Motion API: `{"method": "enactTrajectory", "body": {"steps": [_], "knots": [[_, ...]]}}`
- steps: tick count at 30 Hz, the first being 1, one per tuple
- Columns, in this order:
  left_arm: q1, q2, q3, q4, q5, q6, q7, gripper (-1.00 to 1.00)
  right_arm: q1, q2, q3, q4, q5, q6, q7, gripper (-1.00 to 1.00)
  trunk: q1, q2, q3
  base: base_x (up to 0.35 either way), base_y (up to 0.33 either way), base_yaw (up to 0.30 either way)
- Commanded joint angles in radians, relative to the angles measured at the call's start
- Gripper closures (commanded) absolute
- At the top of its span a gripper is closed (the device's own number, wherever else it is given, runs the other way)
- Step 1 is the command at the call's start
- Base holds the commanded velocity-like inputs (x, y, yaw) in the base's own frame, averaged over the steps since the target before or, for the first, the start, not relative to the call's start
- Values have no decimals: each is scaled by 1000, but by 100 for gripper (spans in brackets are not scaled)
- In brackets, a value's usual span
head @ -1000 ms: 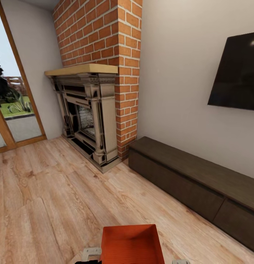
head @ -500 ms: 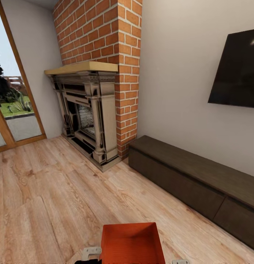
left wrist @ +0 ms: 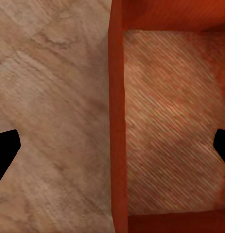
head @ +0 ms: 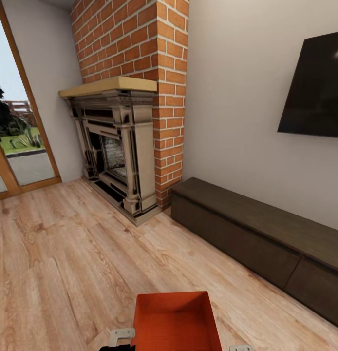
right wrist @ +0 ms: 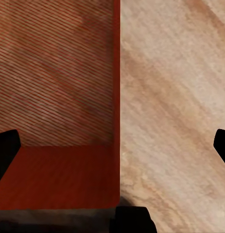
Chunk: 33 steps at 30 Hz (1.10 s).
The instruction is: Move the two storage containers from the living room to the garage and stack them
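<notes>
One orange-red storage container (head: 174,324) sits open-topped at the bottom edge of the head view, over the living room's light wood plank floor (head: 66,263). My left gripper (left wrist: 112,155) is open, its black fingertips (left wrist: 5,150) wide apart on either side of the container's side wall (left wrist: 117,121), with the ribbed bottom (left wrist: 170,121) on one side and planks on the other. My right gripper (right wrist: 112,155) is open too and straddles the opposite wall (right wrist: 116,97). Whether the container rests on the planks I cannot tell. The garage is out of view.
A brick fireplace (head: 125,146) with a wood mantel stands ahead on the left. A long low dark cabinet (head: 256,243) runs along the beige wall on the right, under a wall-mounted TV (head: 315,87). Wood-framed glass doors (head: 18,136) are at far left.
The whole picture has shifted slightly: fireplace, TV and container all sit a little higher in the head view, so the camera moved. The container keeps its place between the grippers.
</notes>
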<state>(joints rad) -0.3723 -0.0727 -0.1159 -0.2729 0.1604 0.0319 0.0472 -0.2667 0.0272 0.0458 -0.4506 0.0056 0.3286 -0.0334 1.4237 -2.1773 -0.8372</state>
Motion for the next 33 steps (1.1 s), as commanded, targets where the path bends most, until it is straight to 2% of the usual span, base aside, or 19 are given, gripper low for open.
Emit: {"method": "enactTrajectory", "body": {"steps": [1, 33], "knots": [[0, 1, -8, -1, 10, 3, 5, -100, 0, -1, 5, -2, 1, 7, -3, -100, 4, -8, -4, 0, 0, 0], [0, 1, -8, -2, 11, 3, 5, -100, 0, -1, 5, -2, 1, 10, -3, -100, 126, -232, -104, 0, 0, 0]]}}
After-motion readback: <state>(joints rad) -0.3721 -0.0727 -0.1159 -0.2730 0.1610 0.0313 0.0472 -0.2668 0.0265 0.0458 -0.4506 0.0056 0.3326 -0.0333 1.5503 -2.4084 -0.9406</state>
